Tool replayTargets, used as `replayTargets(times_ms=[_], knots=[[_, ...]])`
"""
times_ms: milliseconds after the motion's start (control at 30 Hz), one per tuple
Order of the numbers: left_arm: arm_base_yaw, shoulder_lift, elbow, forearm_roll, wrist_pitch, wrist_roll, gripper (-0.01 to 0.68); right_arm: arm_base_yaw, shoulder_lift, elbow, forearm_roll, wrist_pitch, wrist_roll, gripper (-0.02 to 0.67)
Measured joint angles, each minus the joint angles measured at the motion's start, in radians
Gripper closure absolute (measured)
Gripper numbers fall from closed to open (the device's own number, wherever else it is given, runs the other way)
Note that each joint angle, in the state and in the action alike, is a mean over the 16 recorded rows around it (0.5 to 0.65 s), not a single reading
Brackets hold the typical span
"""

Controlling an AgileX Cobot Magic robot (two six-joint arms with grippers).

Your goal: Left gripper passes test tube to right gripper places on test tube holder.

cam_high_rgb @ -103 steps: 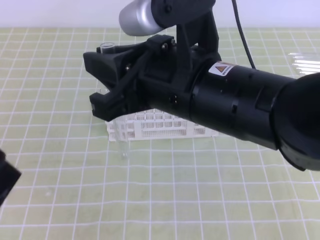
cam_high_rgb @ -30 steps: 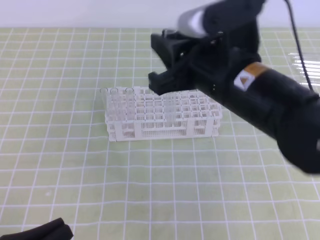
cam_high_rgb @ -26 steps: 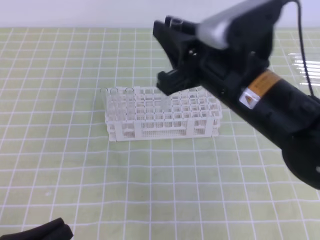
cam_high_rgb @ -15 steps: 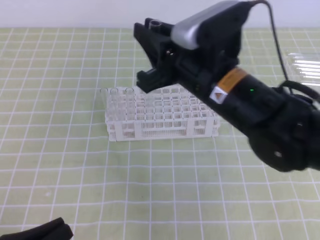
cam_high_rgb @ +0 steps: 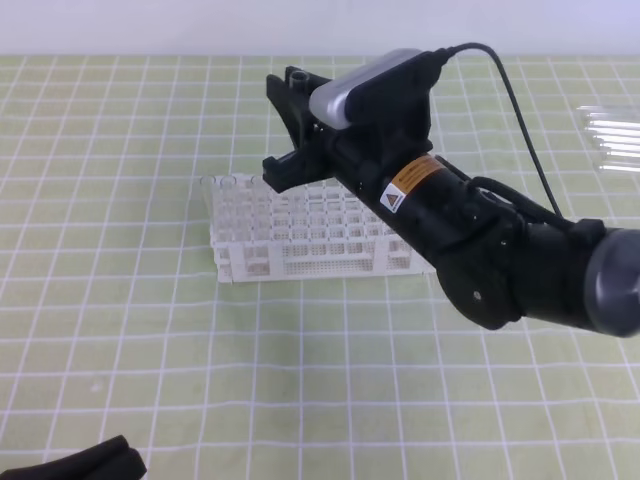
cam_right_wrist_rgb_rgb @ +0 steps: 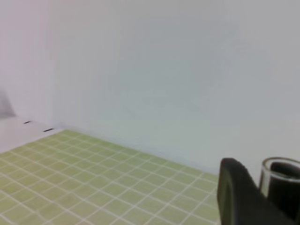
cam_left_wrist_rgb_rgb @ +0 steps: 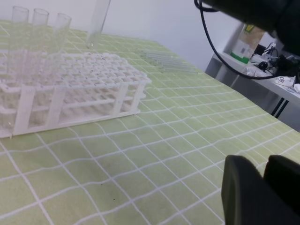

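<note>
Test tube (cam_high_rgb: pixel 297 76) clenched in right gripper (cam_high_rgb: pixel 290 125) fingers above test tube holder (cam_high_rgb: pixel 320 235); left fingers' state unclear.

A black right pincer (cam_high_rgb: pixel 290 125), white test tube holder (cam_high_rgb: pixel 320 235), and green mat (cam_high_rgb: pixel 150 330) gridded with white lines.

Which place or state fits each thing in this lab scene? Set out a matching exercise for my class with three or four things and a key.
Things
1. test tube
2. test tube holder
3. left gripper
4. bundle of spare tubes

Places or states
A. lying at the mat's right edge
B. low in the near left corner, away from the rack
C. held upright in the right gripper
D. standing on the mat, three tubes at its left end

Pairs: 1-C, 2-D, 3-B, 4-A
</note>
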Motion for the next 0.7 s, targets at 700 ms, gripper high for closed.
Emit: replayTargets(times_ms=[700], knots=[[0.0,-0.001,-0.001,0.0,0.005,-0.001,0.664,-0.013,0.147,-0.064,-0.012,-0.054,0.017,0.64]])
